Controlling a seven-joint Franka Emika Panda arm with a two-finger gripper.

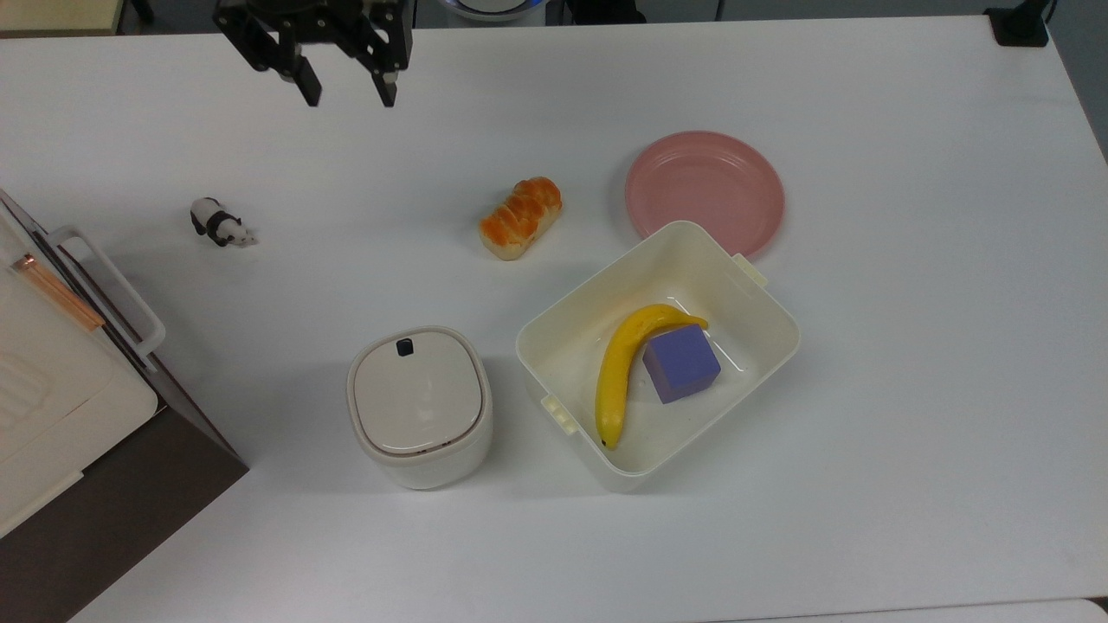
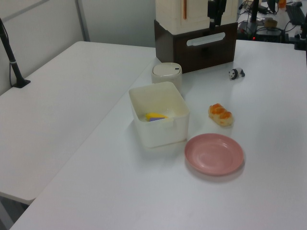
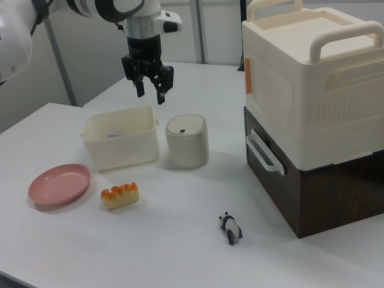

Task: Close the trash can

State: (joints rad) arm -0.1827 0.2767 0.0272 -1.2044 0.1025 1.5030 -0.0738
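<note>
The trash can (image 1: pixel 420 407) is a small cream rounded-square bin standing upright in the top view's lower middle. Its beige lid lies flat and shut, with the black button (image 1: pixel 404 347) at the far edge. It also stands in front of the dark cabinet as the trash can (image 2: pixel 167 74), and beside the tub as the trash can (image 3: pixel 186 141). My gripper (image 1: pixel 349 93) hangs open and empty high above the table, far from the can toward the top view's top edge. In the right view the gripper (image 3: pixel 151 95) hovers above and in front of the can.
A cream tub (image 1: pixel 567 324) holding a banana (image 1: pixel 619 376) and a purple cube (image 1: pixel 681 363) stands right of the can. A pink plate (image 1: pixel 705 190), a bread loaf (image 1: pixel 520 217) and a toy panda (image 1: pixel 219 222) lie on the table. A cream box on a brown cabinet (image 1: pixel 112 493) fills the top view's left edge.
</note>
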